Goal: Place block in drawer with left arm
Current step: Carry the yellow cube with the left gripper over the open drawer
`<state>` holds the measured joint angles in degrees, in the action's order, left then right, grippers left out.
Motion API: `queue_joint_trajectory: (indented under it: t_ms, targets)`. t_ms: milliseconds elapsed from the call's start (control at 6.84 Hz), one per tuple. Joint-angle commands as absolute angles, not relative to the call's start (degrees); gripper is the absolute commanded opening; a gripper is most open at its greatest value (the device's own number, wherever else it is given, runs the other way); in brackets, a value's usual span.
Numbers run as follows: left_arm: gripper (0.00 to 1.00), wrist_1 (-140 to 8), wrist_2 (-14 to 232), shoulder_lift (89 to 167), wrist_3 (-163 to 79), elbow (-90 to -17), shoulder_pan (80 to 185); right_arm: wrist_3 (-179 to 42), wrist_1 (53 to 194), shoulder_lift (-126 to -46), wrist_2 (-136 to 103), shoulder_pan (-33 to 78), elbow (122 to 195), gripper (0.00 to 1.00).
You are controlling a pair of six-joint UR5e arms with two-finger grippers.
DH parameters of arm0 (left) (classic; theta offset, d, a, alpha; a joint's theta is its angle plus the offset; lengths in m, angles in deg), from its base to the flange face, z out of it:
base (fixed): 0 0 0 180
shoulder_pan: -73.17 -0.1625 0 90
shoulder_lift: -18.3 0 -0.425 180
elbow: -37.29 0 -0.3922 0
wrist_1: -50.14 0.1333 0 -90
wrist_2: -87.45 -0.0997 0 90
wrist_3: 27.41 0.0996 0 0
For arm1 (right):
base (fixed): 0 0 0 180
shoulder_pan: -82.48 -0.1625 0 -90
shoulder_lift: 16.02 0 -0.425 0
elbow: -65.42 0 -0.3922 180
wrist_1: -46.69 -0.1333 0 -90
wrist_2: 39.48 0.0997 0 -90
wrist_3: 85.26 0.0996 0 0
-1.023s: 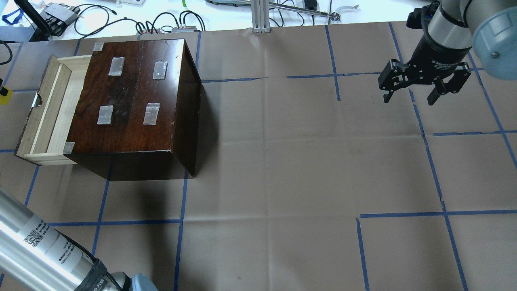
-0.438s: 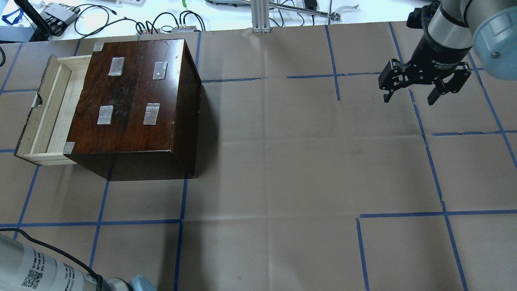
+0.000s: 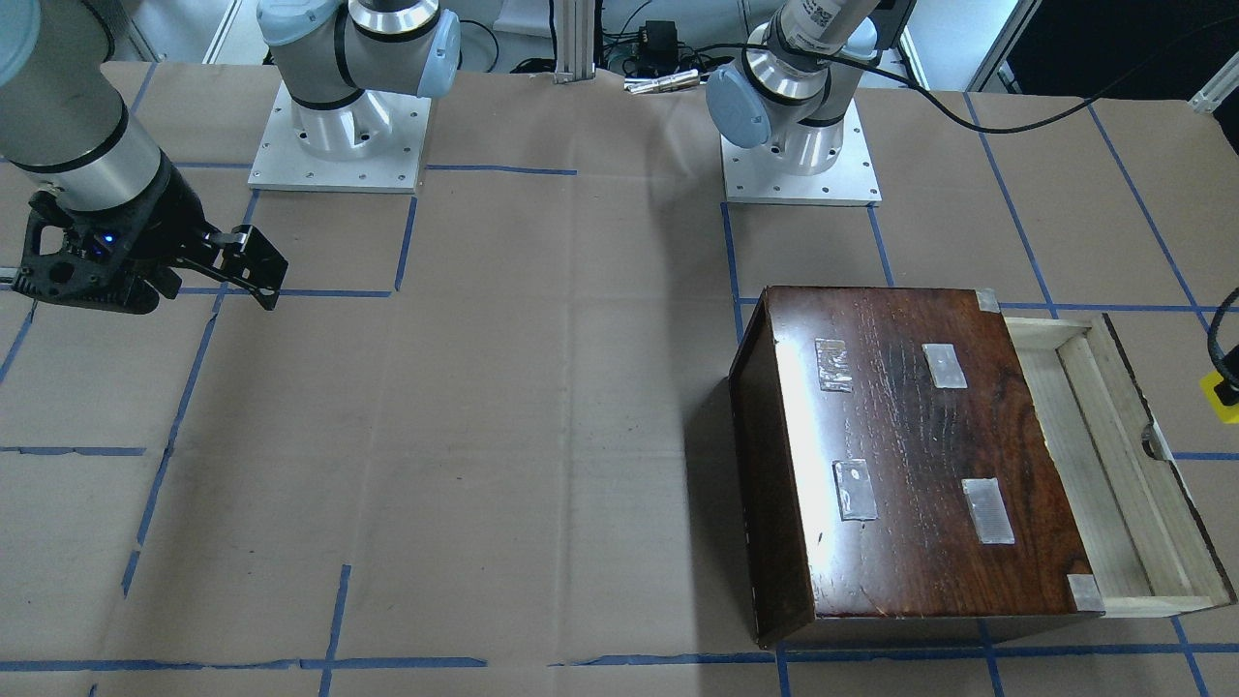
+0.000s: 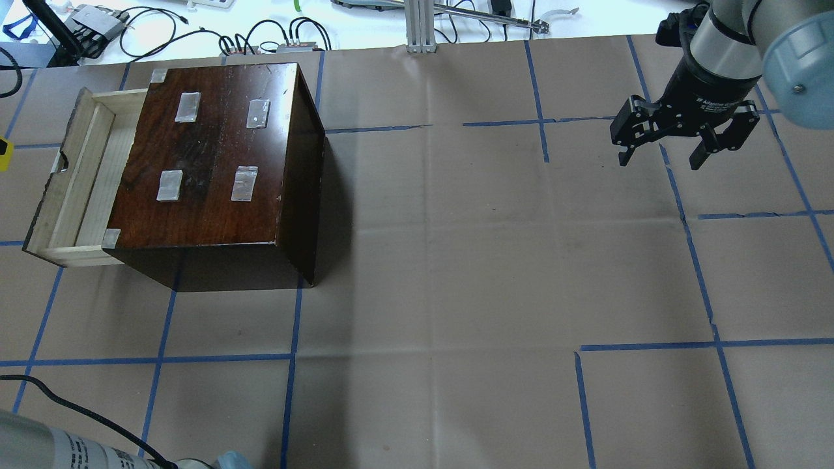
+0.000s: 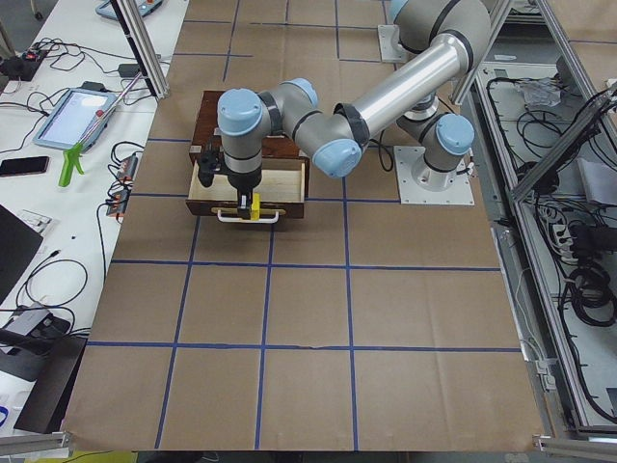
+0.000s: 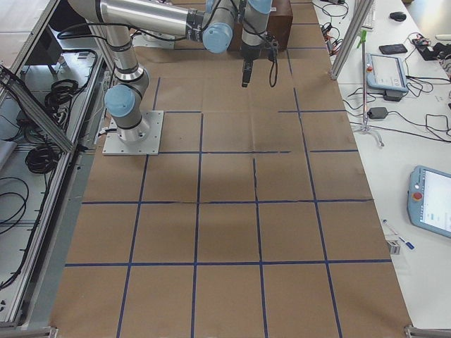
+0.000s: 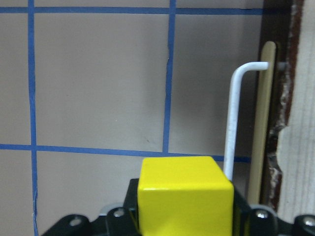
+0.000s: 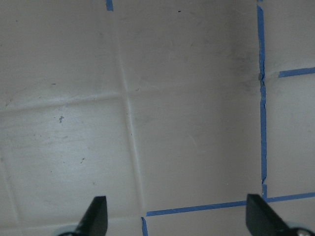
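My left gripper [image 5: 253,201] is shut on the small yellow block [image 7: 184,196]. It holds the block above the table paper, just outside the drawer's white handle [image 7: 231,128]. The block shows at the frame edge in the overhead view [image 4: 4,155] and in the front-facing view [image 3: 1222,397]. The pale wooden drawer [image 4: 78,176] is pulled out of the dark brown box [image 4: 208,156] and looks empty. It also shows in the front-facing view [image 3: 1113,455]. My right gripper [image 4: 661,159] is open and empty, hanging over the far right of the table, far from the box.
Brown paper with blue tape lines covers the table [image 4: 456,260]. Cables and electronics [image 4: 195,32] lie beyond the far edge behind the box. The two arm bases [image 3: 339,136] stand at the robot's side of the table. Tape patches sit on the box top.
The left arm's silver tube has slid down and almost out of the overhead view's lower left corner. The yellow block left the left edge and shows there again. The right arm has not moved.
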<state>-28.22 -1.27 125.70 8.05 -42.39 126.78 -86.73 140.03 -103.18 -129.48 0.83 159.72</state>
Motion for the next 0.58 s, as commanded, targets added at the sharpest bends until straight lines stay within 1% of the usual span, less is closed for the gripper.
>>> queue_joint_trajectory:
  t_ms: [0,146,438]
  targets:
    - [0.16,-32.72,-0.62,122.81,2.42,-43.3,133.08,-86.76,140.03,-103.21,-129.48,0.83,159.72,1.0]
    - [0.16,-33.43,-0.62,122.19,-0.31,-43.74,135.55,-86.76,140.03,-103.12,-129.48,0.83,159.72,1.0]
    - [0.16,-32.75,-0.62,122.97,-1.04,-46.54,136.54,-86.76,140.03,-103.21,-129.48,0.83,159.72,1.0]
